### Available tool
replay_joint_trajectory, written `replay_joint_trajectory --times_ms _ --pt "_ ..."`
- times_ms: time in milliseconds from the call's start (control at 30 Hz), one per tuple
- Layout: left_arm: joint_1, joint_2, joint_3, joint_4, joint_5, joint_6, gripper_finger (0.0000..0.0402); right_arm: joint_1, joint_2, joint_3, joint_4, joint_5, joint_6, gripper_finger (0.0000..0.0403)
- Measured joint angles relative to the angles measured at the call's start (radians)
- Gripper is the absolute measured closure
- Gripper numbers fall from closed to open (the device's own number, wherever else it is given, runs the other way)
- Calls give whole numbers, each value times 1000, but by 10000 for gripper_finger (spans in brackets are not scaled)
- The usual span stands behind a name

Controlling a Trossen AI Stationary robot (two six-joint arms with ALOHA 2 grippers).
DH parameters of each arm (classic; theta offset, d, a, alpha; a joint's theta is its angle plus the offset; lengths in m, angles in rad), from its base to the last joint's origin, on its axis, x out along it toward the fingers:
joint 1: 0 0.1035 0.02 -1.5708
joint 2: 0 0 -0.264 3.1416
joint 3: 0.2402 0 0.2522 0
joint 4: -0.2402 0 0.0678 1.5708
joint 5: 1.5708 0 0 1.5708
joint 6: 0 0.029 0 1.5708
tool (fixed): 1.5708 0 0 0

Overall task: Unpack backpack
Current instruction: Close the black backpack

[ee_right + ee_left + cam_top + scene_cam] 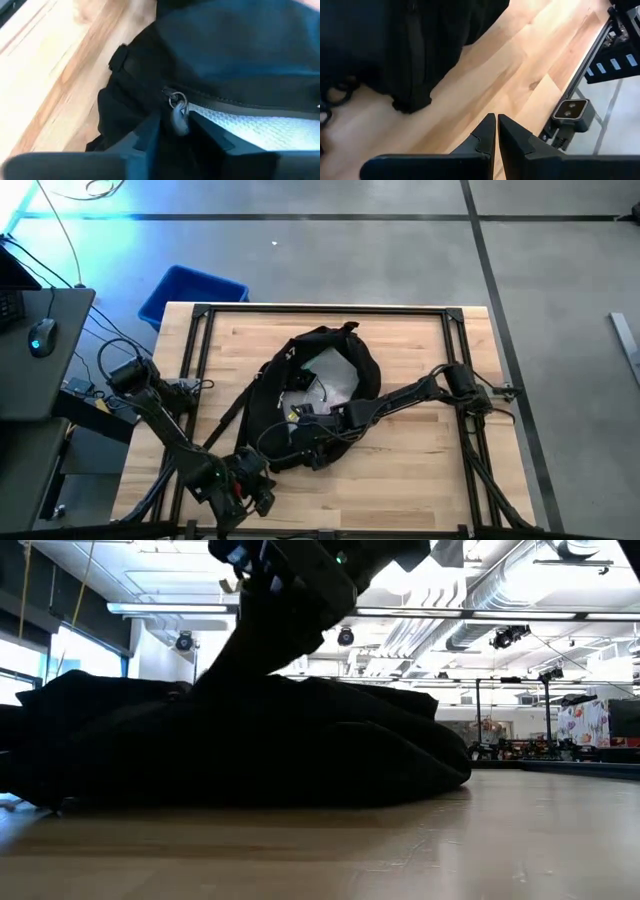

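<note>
The black backpack point(320, 380) lies on its side on the middle of the wooden table point(420, 470), a low dark heap in the low view point(250, 750). Its opening shows pale contents point(330, 380). My right gripper point(308, 432) reaches in from the table's right and is closing on a small grey zipper pull point(179, 120) at the backpack's near side, beside white mesh lining point(250, 127). My left gripper point(496, 117) hovers shut over bare wood near the table's front left point(255, 492), short of the backpack's near edge point(410, 102). My right gripper has the grey pull tab point(180, 124) between its two fingers. The tab hangs from a metal ring point(176, 99) on the zipper. The fingers come slanting down from the table's right side. The backpack stays lying on the table.
A blue bin point(190, 295) stands on the floor past the table's far left corner. Black frame rails point(320, 310) run along the table's edges. A small camera point(572, 111) sits at the front edge. A desk with a mouse point(40, 335) is at left. Bare wood lies right of the backpack.
</note>
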Motion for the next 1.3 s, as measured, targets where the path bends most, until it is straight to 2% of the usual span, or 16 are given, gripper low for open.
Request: replay_joint_trajectory --times_ms 100,333,433,600,767,933,1033,1167,1233,1300 --pt "10 0 0 2 -2 28 402 0 -2 0 29 -12 20 392" --pt "22 0 0 18 4 154 401 0 -12 0 44 -26 96 401" --pt "22 0 0 14 -31 197 392 0 -39 0 44 -60 129 402" --pt "22 0 0 5 -110 265 344 0 -89 0 18 -101 180 402" --pt "22 1 1 -2 -255 325 284 0 -139 0 -3 -105 241 403" --pt "22 1 41 -4 -279 383 249 0 -179 -1 -4 -108 279 403" --pt "22 1 106 -30 -286 466 249 -1 -183 -1 -6 -111 280 403" --pt "25 0 163 -155 -298 508 272 -7 -183 -1 -17 -131 306 403" --pt "37 2 157 -211 -315 481 283 -7 -183 -1 -23 -132 309 403" --pt "61 2 156 -290 -325 372 287 -9 -183 -1 -24 -136 302 403"
